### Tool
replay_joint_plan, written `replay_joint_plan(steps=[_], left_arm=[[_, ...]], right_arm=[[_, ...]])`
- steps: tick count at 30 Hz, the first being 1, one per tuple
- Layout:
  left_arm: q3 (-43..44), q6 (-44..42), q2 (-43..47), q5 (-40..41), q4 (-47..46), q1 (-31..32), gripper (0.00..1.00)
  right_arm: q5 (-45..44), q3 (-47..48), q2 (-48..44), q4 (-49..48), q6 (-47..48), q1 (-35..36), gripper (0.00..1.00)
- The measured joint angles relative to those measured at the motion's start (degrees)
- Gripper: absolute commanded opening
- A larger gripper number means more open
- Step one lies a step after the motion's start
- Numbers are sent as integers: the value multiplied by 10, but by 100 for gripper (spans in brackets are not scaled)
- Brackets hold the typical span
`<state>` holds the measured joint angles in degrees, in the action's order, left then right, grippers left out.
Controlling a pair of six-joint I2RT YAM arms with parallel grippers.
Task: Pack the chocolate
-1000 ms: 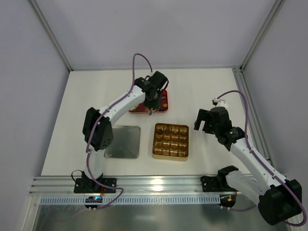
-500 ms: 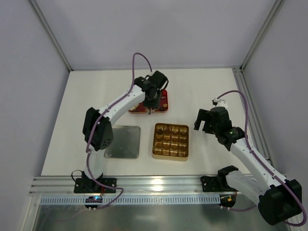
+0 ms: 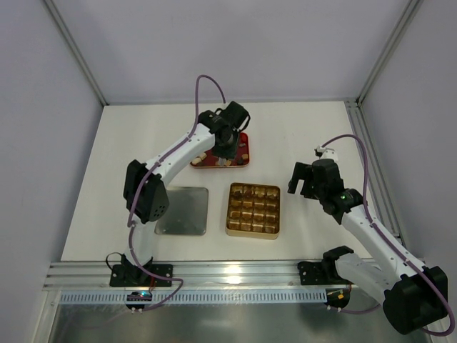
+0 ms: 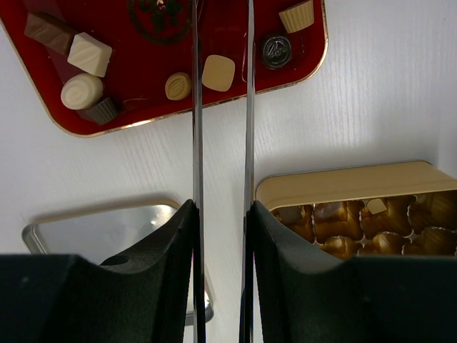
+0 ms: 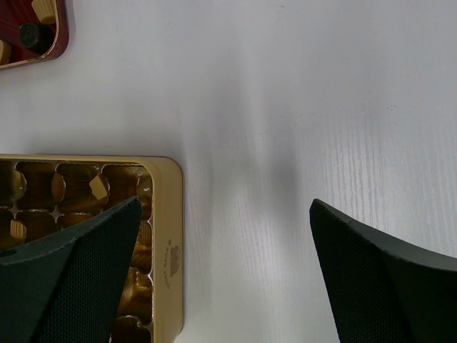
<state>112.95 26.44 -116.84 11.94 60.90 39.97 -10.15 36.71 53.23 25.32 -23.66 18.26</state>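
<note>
Several chocolates lie in the red tray [image 4: 143,64]: a cream cube [image 4: 89,54], a cream round [image 4: 81,91], a tan round [image 4: 178,86], a cream square [image 4: 218,73] and a dark round [image 4: 275,50]. The gold tin [image 3: 253,234] with its grid of cells sits mid-table, and one pale piece [image 4: 376,206] shows in a far cell. My left gripper [image 3: 227,151] hovers over the red tray [image 3: 243,161]. Its long thin blades stand apart with nothing between them, and the cream square lies below the gap. My right gripper [image 3: 305,179] is wide open and empty over bare table right of the tin [image 5: 170,243].
A flat silver lid [image 3: 183,211] lies left of the tin and also shows in the left wrist view [image 4: 93,229]. A corner of the red tray [image 5: 57,36] shows in the right wrist view. An aluminium rail runs along the near edge, and frame posts stand at the far corners.
My left gripper has shifted a little and is still over the tray. The right arm has not moved.
</note>
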Motion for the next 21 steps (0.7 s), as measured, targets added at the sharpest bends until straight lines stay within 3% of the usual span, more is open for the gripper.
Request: replay_joint_plan(steps=[21], left_arm=[[4, -1, -9, 0, 3, 0, 34]], right_arm=[[0, -2, 0, 0, 0, 0, 100]])
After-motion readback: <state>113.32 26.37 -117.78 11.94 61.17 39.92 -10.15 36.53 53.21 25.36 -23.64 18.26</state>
